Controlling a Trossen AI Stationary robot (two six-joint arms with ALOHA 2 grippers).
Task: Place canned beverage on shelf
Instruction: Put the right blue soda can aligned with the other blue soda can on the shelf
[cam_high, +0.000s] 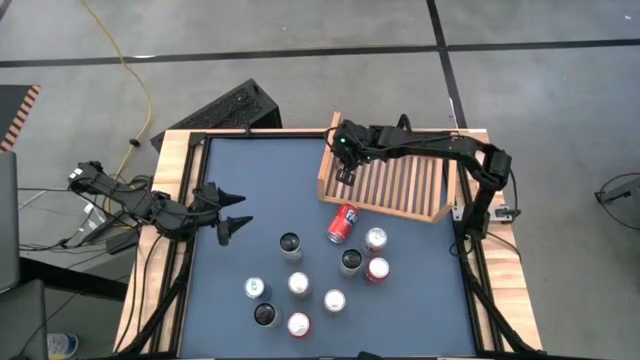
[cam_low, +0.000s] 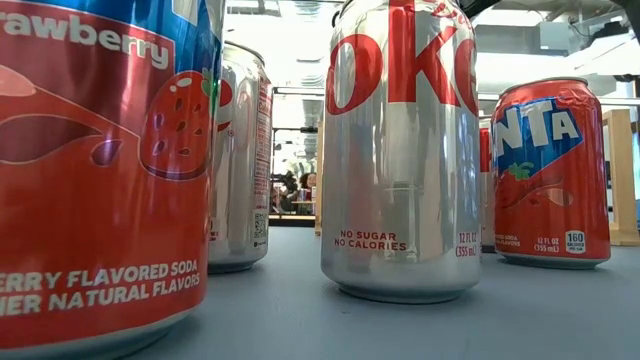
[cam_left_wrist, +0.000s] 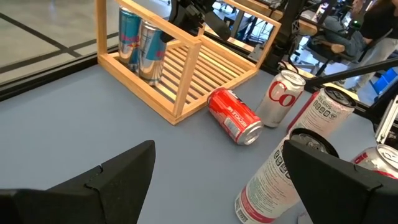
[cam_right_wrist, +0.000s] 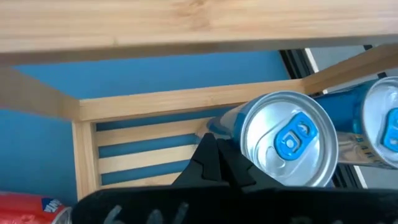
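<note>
In the low view, the nearest red can (cam_low: 100, 170) reads "…awberry" on its blue top band, and lower down "…ERRY FLAVORED SODA" and "…HER NATURAL FLAVORS". The silver can (cam_low: 402, 150) in the middle shows big red letters "OKE", then small print "NO SUGAR NO CALORIES" and "12 FL OZ (355 mL)". The red can on the right (cam_low: 551, 172) carries "…NTA" in white on blue, with "12 FL OZ" and "160" near its base. In the left wrist view, a silver can (cam_left_wrist: 281, 98) shows red "Co".
</note>
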